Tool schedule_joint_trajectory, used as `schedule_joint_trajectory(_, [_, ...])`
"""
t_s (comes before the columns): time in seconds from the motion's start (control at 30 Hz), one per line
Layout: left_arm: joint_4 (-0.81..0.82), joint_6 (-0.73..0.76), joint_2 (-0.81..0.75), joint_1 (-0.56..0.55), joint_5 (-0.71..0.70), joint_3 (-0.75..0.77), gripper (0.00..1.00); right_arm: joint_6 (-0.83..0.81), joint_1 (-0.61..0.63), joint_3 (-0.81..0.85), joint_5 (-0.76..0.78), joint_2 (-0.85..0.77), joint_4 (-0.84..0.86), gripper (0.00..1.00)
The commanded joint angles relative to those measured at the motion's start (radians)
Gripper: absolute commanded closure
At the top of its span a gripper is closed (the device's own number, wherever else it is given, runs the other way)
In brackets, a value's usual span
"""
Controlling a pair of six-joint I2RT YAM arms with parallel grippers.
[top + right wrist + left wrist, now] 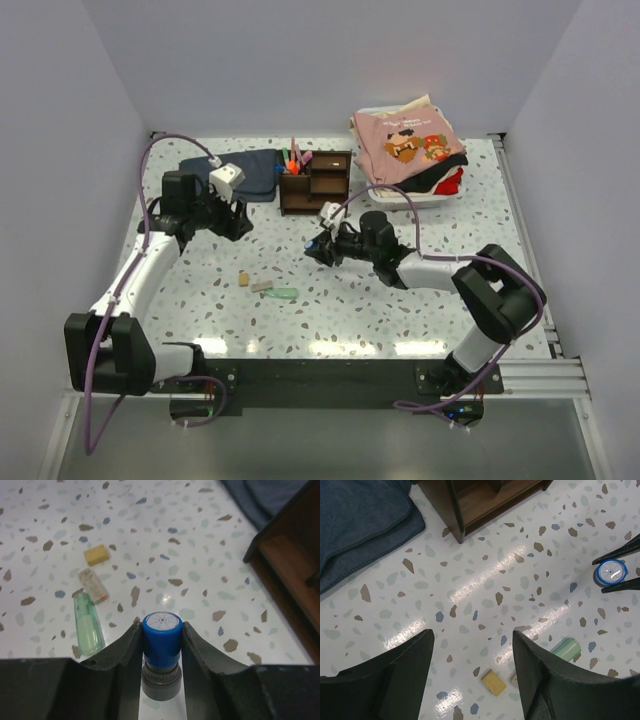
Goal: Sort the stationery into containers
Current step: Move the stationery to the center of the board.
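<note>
Slippage is the main risk: the right gripper clamps the small blue-capped bottle by its round cap (smooth plastic, by the look) over the worktop, near the organiser. A tilt could drop it. The left gripper hangs spread, empty.

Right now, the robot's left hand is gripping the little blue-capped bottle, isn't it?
Not quite. It is the right hand that grips the blue-capped bottle, pinched between its two fingers, as the right wrist view shows. The left hand is open and holds nothing.
</note>
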Motion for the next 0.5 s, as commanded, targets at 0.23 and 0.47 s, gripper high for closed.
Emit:
schedule_joint_trajectory(0.23, [0.03,0.007,0.062,0.017,0.053,0.013,0.32,0.018,0.056,-0.054,0.185,0.1,0.436,1.0])
schedule_joint_trajectory(0.47, [0.06,0.001,0.068,0.017,0.13,-0.034,0.32,0.021,0.059,-0.049,0.231,0.137,0.463,1.0])
